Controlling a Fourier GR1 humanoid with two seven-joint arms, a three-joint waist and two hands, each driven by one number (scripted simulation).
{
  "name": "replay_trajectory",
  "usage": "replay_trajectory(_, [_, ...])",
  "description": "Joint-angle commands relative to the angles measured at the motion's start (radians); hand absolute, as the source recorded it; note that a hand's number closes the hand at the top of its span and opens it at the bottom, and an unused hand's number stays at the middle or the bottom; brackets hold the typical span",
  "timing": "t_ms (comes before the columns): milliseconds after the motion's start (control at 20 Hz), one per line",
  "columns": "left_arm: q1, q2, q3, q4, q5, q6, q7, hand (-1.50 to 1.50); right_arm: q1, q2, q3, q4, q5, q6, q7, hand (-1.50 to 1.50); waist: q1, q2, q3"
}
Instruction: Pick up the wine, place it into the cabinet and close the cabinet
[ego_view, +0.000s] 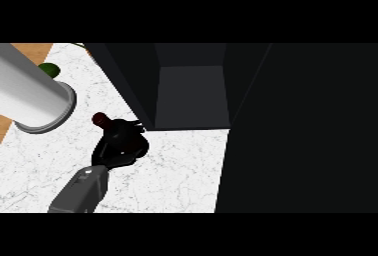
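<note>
The wine bottle (99, 119) shows as a dark body, with a dark red neck and cap poking out above my left hand (122, 145). The hand's black fingers are curled round the bottle's body and leave most of it in view. Hand and bottle sit over the white marble counter (173, 175), just left of the front lower corner of the open dark cabinet (190, 95). The cabinet's grey inside shows nothing in it. Its door (303, 130) stands open as a wide black panel filling the right side. My right hand does not show.
A large white cylinder with a grey rim (33, 97) stands at the left, close to the bottle's neck. A small green object (49, 69) lies behind it near a wooden surface (33, 50).
</note>
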Motion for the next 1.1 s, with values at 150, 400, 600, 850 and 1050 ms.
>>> replay_trajectory(150, [-0.037, -0.029, 0.008, 0.009, 0.017, -0.137, -0.026, 1.5, 0.021, -0.02, -0.036, -0.073, -0.074, 0.016, 0.042, -1.5, -0.001, -0.003, 0.001])
replay_trajectory(400, [0.01, -0.029, 0.057, 0.002, 0.063, -0.061, -0.054, 1.5, 0.06, -0.014, -0.047, -0.055, -0.079, 0.04, -0.001, -1.5, 0.006, -0.005, 0.001])
replay_trajectory(600, [0.126, 0.038, 0.164, -0.036, 0.17, 0.006, -0.093, 1.5, 0.056, 0.0, -0.057, -0.021, -0.041, 0.025, -0.033, -1.5, 0.039, -0.013, 0.003])
replay_trajectory(850, [0.155, -0.022, 0.156, -0.133, 0.204, 0.04, -0.062, 1.5, 0.135, -0.007, -0.037, -0.069, -0.038, 0.063, -0.063, -1.5, 0.026, -0.014, 0.003])
replay_trajectory(1050, [0.189, -0.037, 0.135, -0.25, 0.236, 0.019, 0.003, 1.5, 0.069, 0.006, -0.014, -0.082, -0.029, 0.022, 0.017, -1.5, 0.034, -0.017, 0.004])
